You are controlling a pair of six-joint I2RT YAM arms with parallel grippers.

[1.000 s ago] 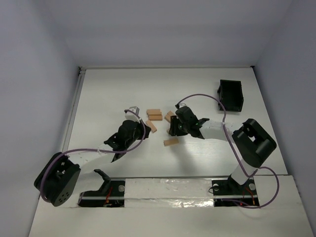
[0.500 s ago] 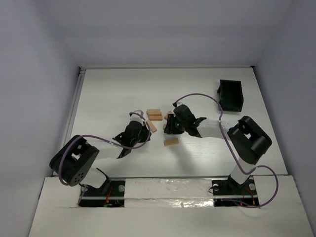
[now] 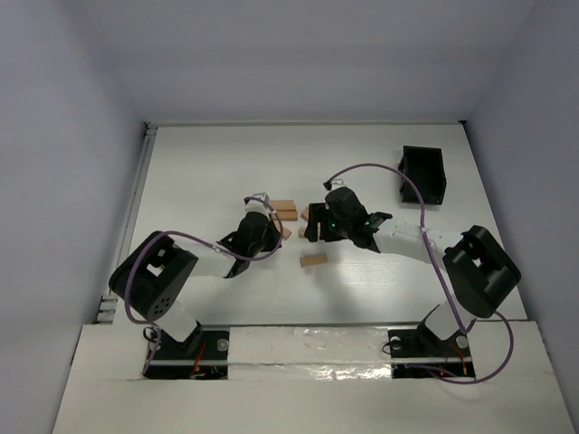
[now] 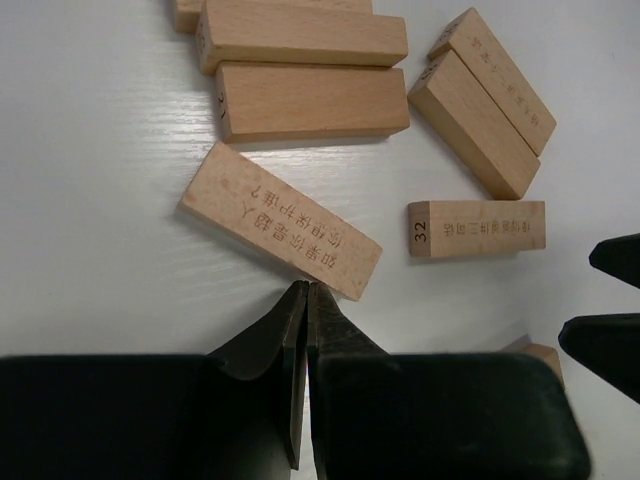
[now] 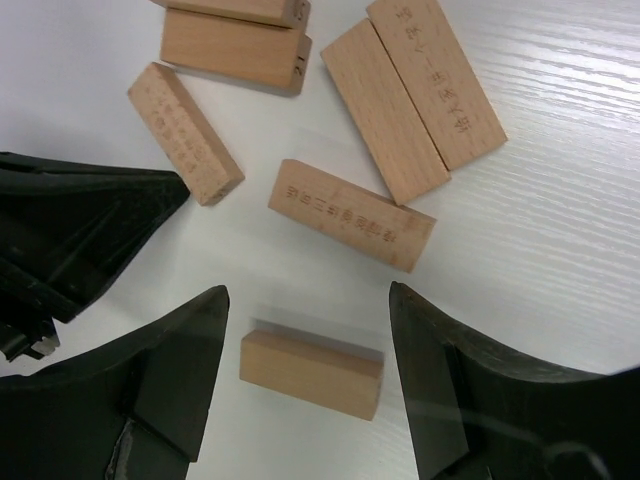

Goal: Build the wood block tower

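**Left gripper clenched on nothing, right gripper spread above the loose blocks**

The left gripper (image 4: 306, 292) is seen clenched, its fingers pressed together with nothing between them. In the left wrist view a tilted engraved block (image 4: 280, 220) lies flat on the white bench (image 4: 90, 250) just at 12 o'clock of the tips. Whether it is touched cannot be told. Farther at 12 o'clock three blocks (image 4: 310, 100) are laid side by side. At 1 o'clock a touching pair (image 4: 480, 100) is set aslant, and at 2 o'clock a block numbered 32 (image 4: 475, 228) lies alone.

The right gripper (image 5: 308, 300) is shown released, its fingers wide apart. In the right wrist view a plain block (image 5: 312, 372) is seen at 6 o'clock between the fingers, touched by neither.

From above, the wooden blocks (image 3: 283, 210) are found scattered near the middle of the bench. The left gripper is at their 9 o'clock and the right gripper at their 3 o'clock. A small black box (image 3: 423, 174) stands well apart at 2 o'clock.
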